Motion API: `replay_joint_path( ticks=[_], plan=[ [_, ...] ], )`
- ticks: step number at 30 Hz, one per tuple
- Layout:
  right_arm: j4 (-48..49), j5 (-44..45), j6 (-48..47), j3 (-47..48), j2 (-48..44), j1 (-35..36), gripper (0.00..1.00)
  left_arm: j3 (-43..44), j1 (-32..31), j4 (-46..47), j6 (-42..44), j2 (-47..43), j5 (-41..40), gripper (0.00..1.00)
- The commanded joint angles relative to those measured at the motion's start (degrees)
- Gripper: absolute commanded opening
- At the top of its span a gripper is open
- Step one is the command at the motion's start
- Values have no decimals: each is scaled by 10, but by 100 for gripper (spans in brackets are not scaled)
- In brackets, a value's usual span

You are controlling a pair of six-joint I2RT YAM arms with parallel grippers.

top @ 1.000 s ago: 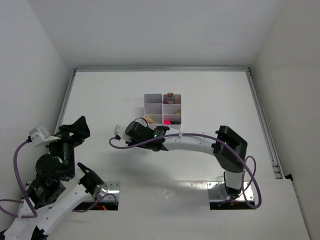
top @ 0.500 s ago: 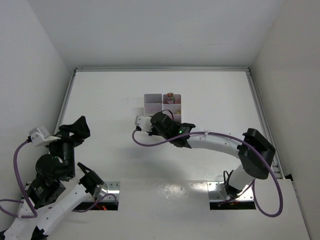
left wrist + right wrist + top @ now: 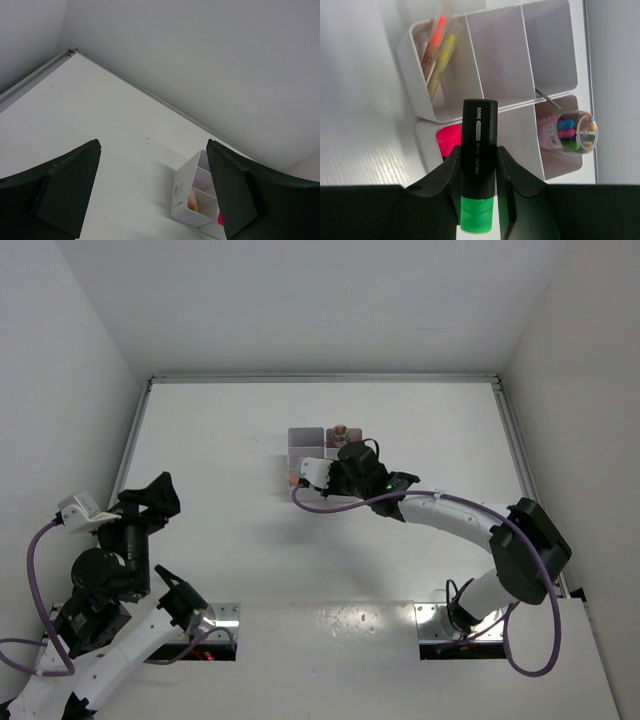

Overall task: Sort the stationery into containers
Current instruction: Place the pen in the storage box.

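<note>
The right jaws clamp a green-tipped black highlighter (image 3: 479, 145) just above the white tray (image 3: 497, 60); the left jaws stand wide apart, empty, over the counter (image 3: 200, 440), well apart from the tray.

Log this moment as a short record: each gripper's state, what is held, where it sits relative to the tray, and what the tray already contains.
right gripper: shut on green-capped highlighter, over the organiser tray
left gripper: open, empty, off to the left, away from the tray
tray contents: pink highlighter in one compartment; orange and yellow sticks in another; clear tube of coloured pieces in a third
bare compartments: at least two in the right wrist view
</note>
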Motion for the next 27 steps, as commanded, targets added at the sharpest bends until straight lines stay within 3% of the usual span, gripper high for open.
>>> replay_joint_path(
  ticks=[1,18,27],
  plan=[
    [53,-78,-14,-3,-2,-18,0,0,5,15,9,1,-1,93],
    [82,-290,-48,-21,15,-109,0,0,5,15,9,6,-1,93],
    [94,-347,-42,-27,38,-146,0,0,5,15,9,6,-1,93]
  ],
)
